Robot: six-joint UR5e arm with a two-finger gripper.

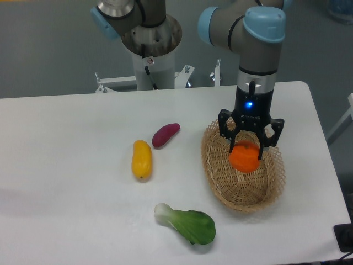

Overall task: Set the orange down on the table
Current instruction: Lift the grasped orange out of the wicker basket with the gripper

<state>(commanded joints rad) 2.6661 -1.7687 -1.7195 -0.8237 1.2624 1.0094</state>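
Observation:
The orange (244, 157) is a small round bright-orange fruit, seen against the oval wicker basket (242, 190) at the right of the white table (66, 165). My gripper (247, 148) points down at a slant from above, its black fingers closed on either side of the orange. I cannot tell if the orange rests on the basket floor or is held above it.
An elongated yellow fruit (141, 159) and a purple sweet potato (165, 134) lie near the table's middle. A green leafy vegetable (188, 223) lies near the front edge. The arm's base (150, 49) stands at the back.

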